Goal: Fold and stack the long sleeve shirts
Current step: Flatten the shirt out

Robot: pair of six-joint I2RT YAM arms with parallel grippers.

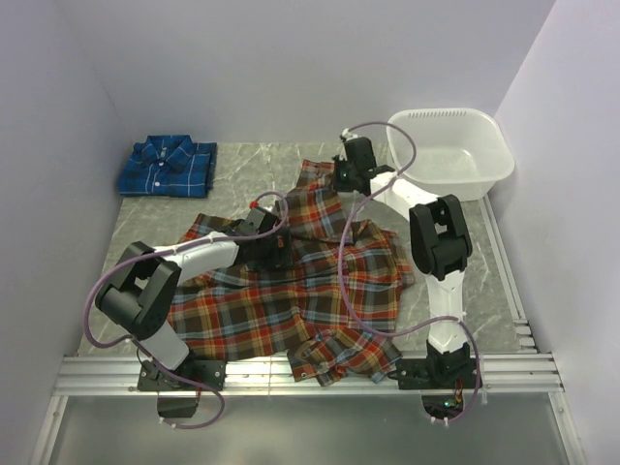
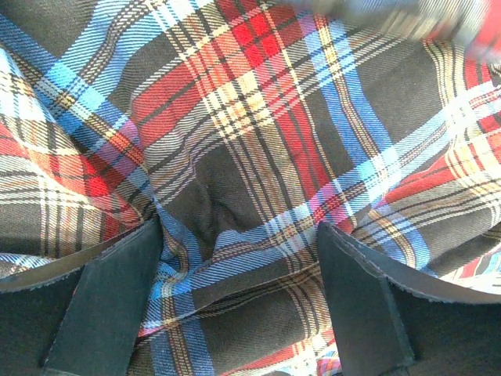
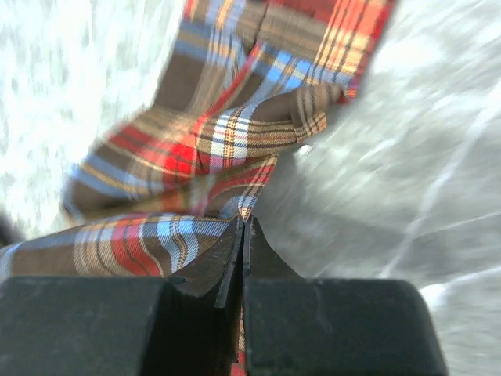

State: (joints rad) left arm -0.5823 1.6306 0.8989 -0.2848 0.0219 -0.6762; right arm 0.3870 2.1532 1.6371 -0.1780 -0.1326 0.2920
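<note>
Red-orange plaid shirt (image 1: pixel 291 300) lies spread and rumpled across the middle of the worktop (image 1: pixel 252 165), one sleeve reaching toward the far side. The right hand (image 3: pixel 244 227) has its fingers pinched tight on a fold at the edge of that far sleeve. The left hand (image 2: pixel 239 235) sits low over the shirt's upper body, fingers spread wide with cloth bunched between them. The blue plaid shirt (image 1: pixel 167 167) rests folded in the far left corner, well apart. A white tub (image 1: pixel 484 174) stands at the far right.
</note>
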